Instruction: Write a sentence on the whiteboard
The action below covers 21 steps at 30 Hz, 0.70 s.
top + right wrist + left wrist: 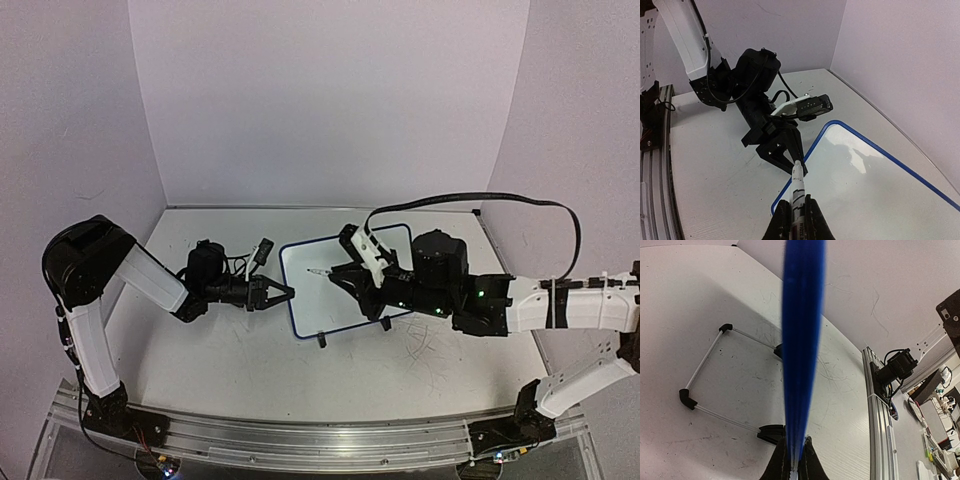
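Top view: fixed high above the near edge, tilted down over the large scuffed white tabletop, wide enough to take in all of the small rectangular whiteboard with thin dark-blue rim. Left wrist view: very close, edge-on along that rim. Right wrist view: low and near, sighting along a slim white marker across the whiteboard toward the left gripper. Shared by all 3: the whiteboard.

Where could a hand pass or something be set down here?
Bare table lies between the whiteboard and the front rail, and behind the board up to the back wall. Crowded: the board's left edge, clamped by the left pincer, and over its face, where the right pincer holds a marker.
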Tool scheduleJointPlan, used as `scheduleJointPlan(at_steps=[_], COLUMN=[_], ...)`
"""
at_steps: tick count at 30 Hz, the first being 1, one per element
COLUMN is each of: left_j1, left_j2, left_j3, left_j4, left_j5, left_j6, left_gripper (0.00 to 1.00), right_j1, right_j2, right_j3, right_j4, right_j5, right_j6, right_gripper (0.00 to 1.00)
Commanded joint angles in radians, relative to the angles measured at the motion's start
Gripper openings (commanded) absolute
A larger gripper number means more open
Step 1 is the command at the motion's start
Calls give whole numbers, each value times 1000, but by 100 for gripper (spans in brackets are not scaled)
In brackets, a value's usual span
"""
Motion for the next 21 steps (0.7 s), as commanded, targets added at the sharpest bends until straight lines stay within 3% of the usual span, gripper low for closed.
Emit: scheduleJointPlan(at_steps=[1, 21], left_j1=[-4, -5], left_j2=[11, -61], left_j3=[11, 0], left_j4=[-105, -155], left_j5=[-55, -123], left_j6=[24, 29], left_gripper=[0, 0], right_j1=[4, 5], right_j2=[-8, 187], right_j3=[-7, 109], right_j4=[60, 56], right_j5=[41, 131], right_j6=[-3, -7], right_gripper=[0, 0])
